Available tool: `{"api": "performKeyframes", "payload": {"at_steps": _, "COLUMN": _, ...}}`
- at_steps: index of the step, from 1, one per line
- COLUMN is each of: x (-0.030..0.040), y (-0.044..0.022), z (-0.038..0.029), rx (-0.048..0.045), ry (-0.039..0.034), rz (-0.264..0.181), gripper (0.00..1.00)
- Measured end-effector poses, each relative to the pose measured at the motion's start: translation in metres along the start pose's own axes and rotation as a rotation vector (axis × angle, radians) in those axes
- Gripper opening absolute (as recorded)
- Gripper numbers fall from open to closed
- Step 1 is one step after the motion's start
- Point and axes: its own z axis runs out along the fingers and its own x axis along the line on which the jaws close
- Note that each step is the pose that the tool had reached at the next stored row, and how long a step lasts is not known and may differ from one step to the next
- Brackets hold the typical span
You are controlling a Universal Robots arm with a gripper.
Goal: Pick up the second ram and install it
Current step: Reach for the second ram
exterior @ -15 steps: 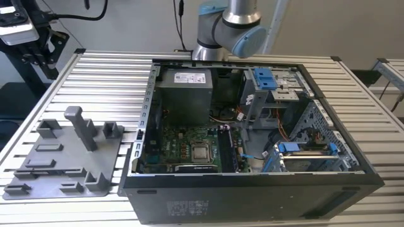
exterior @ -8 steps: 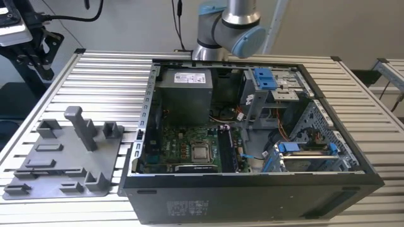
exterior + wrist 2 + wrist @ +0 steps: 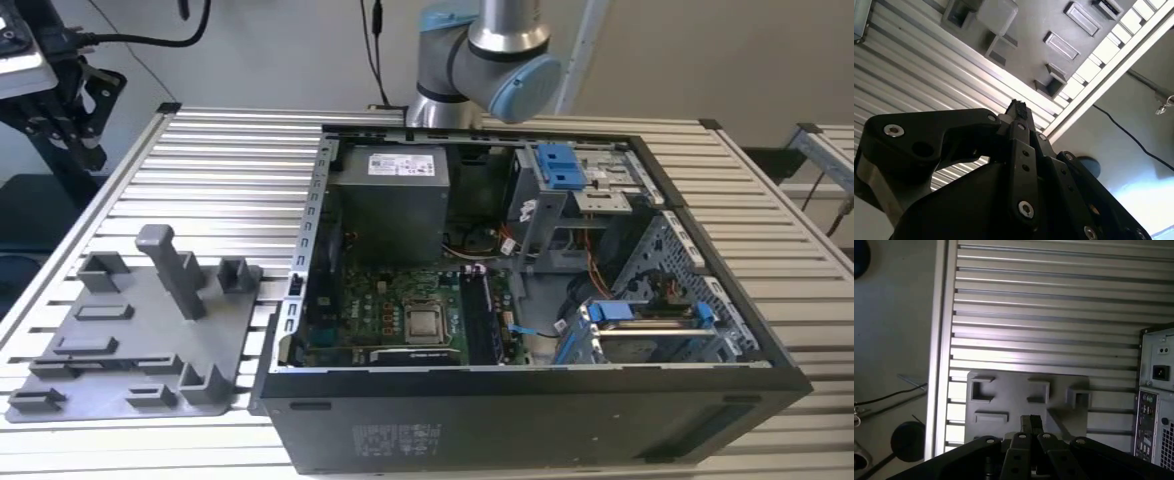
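Observation:
My gripper (image 3: 1030,422) hangs high above the grey holder tray (image 3: 1004,405), its two black fingertips pressed together with nothing between them. The second wrist view also has the gripper (image 3: 1018,107) shut, over the tray (image 3: 1019,30). In the exterior view the gripper (image 3: 80,140) is at the far left, above the table's back corner, and the tray (image 3: 120,350) lies left of the open computer case (image 3: 534,420). Long dark strips sit in the memory slots (image 3: 471,315) beside the processor. I cannot tell whether one of them is the second ram.
The tray carries a tall upright post (image 3: 167,265) and several low brackets. Blue drive-bay clips (image 3: 561,165) stand at the case's back right and front right. The case's rear panel (image 3: 1156,390) stands beside the tray. The table's edge and floor cables (image 3: 889,400) lie beyond it.

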Motion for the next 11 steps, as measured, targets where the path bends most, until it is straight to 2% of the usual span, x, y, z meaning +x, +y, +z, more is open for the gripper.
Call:
{"api": "performKeyframes", "payload": {"at_steps": 6, "x": 0.0004, "y": -0.0001, "z": 0.0, "rx": 0.0, "ry": 0.0001, "rz": 0.0, "gripper": 0.11}}
{"api": "performKeyframes", "payload": {"at_steps": 11, "x": 0.0006, "y": -0.0062, "z": -0.0002, "rx": -0.0001, "ry": 0.0001, "rz": 0.0, "gripper": 0.11}}
